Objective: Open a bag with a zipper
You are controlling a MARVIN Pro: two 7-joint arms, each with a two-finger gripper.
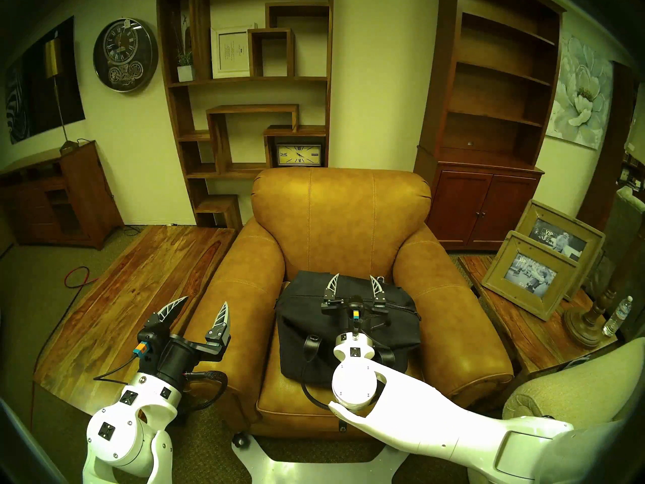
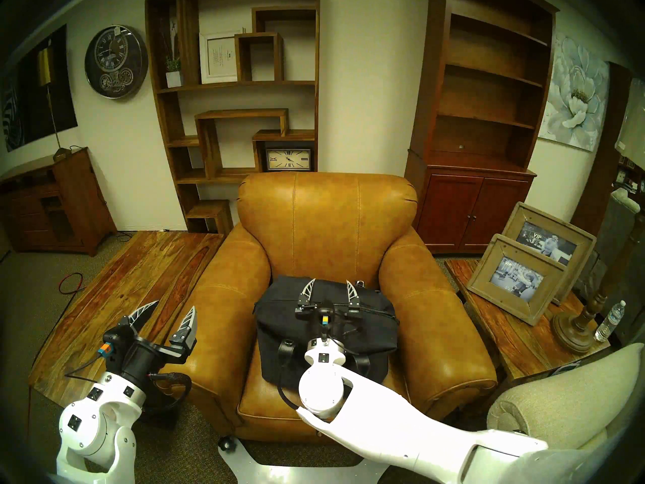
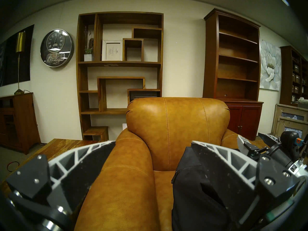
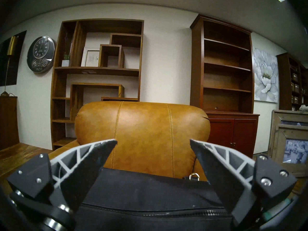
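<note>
Black canvas bag (image 1: pixel 343 319) is sitting on the tan armchair (image 1: pixel 349 221) seat; right gripper (image 1: pixel 356 283) is hovering over its zipper (image 4: pixel 166 213), jaws wide and empty. Left gripper (image 1: pixel 202 307), also wide, is waiting beside the armrest; it should be bracing the fabric while the right is pinching the pull

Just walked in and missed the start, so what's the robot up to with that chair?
A soft black canvas bag sits on the seat of a tan leather armchair. The right hand hovers open over the bag's top, above its long dark zipper, holding nothing. The left hand is open too, off beside the chair's arm. The visible stretch of zipper looks closed.
</note>
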